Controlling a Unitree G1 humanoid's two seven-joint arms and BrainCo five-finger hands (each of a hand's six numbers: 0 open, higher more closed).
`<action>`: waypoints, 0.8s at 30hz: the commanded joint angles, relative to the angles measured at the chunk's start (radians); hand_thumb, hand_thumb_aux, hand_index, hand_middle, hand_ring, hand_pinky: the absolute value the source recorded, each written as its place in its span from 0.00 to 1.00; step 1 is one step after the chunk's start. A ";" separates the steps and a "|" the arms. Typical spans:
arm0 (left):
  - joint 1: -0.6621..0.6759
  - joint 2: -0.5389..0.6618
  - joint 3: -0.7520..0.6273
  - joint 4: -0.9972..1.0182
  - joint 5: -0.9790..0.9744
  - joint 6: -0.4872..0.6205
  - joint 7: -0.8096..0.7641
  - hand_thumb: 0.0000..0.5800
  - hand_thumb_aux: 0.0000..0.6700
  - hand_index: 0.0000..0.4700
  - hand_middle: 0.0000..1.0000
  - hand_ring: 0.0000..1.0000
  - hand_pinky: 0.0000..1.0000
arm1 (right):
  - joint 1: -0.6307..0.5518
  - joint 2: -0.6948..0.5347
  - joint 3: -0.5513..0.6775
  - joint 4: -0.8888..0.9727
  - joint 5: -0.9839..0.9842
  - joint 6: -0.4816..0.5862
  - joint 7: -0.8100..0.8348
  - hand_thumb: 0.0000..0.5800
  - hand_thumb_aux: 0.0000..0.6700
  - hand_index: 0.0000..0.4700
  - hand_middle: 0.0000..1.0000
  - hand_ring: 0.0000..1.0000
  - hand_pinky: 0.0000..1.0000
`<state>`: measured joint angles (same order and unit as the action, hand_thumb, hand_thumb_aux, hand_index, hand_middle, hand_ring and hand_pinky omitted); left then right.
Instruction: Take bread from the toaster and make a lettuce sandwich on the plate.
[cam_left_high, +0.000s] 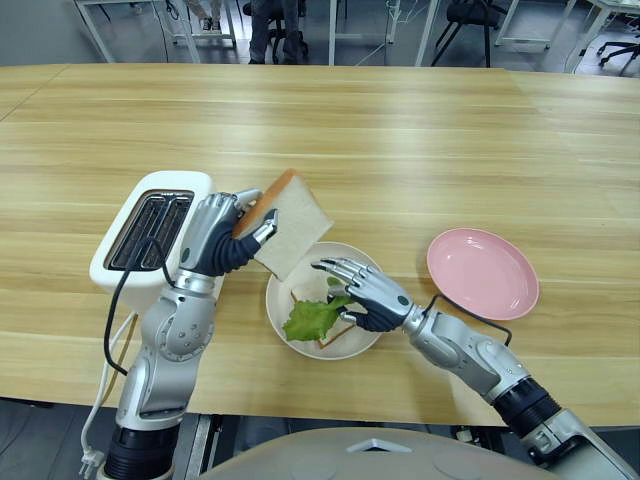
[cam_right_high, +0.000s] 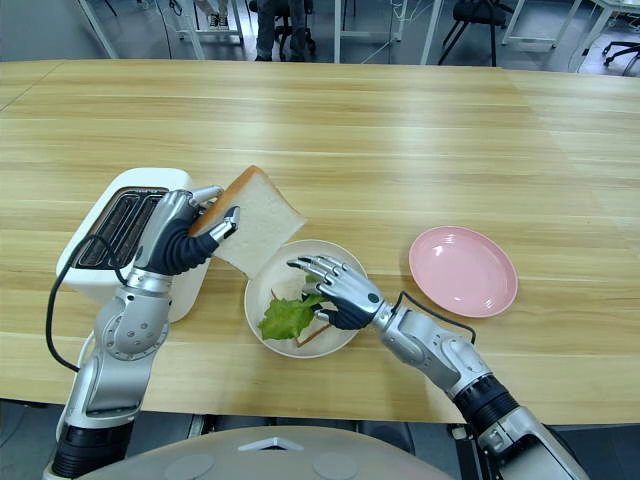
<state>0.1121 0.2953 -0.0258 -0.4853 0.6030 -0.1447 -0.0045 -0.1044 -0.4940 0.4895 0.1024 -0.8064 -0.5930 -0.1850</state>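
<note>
White toaster (cam_left_high: 150, 235) stands on the wooden worktop (cam_left_high: 400, 150), well left of the white plate (cam_left_high: 276, 305), its two slots facing up. A black cable (cam_left_high: 115, 310) loops from the left wrist back along the forearm, left of the plate, towards the worktop's near edge. The left hand (cam_left_high: 222, 240) is raised just beside the toaster, between it and the plate. Its fingers are clenched on a bread slice (cam_left_high: 295, 222), gripping it by the crust edge. The slice hangs tilted in the air, its lower corner over the plate's far left rim, clear of what lies there. On the plate rests a second slice (cam_left_high: 335, 338) with a green lettuce leaf (cam_left_high: 312, 318) lying on top, towards the plate's near left. The right hand (cam_left_high: 368, 295) is over the plate's right part, palm down, fingers spread and released, holding nothing. The leaf's right tip reaches the thumb; whether they touch cannot be told. A pink plate (cam_left_high: 482, 272) sits to the right of the white plate, apart from it, and a thin dark cable runs along the right wrist between the two.
</note>
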 joint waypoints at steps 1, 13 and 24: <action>0.014 -0.009 -0.016 0.058 -0.017 0.007 -0.005 1.00 1.00 0.98 1.00 1.00 1.00 | -0.021 -0.005 -0.036 0.018 0.013 0.012 0.016 1.00 1.00 0.98 0.00 0.00 0.00; 0.017 -0.005 -0.013 0.072 -0.019 0.005 -0.007 1.00 1.00 0.98 1.00 1.00 1.00 | -0.127 0.035 0.044 0.355 -0.125 0.041 -0.082 1.00 1.00 0.98 0.00 0.00 0.00; 0.013 -0.007 -0.019 0.074 -0.044 0.002 -0.021 1.00 1.00 0.98 1.00 1.00 1.00 | -0.127 0.042 0.039 0.365 -0.084 0.055 -0.085 0.00 0.00 0.00 0.00 0.00 0.00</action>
<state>0.1285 0.2868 -0.0375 -0.4099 0.5701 -0.1446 -0.0169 -0.2372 -0.4468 0.5370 0.4778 -0.9101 -0.5467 -0.2760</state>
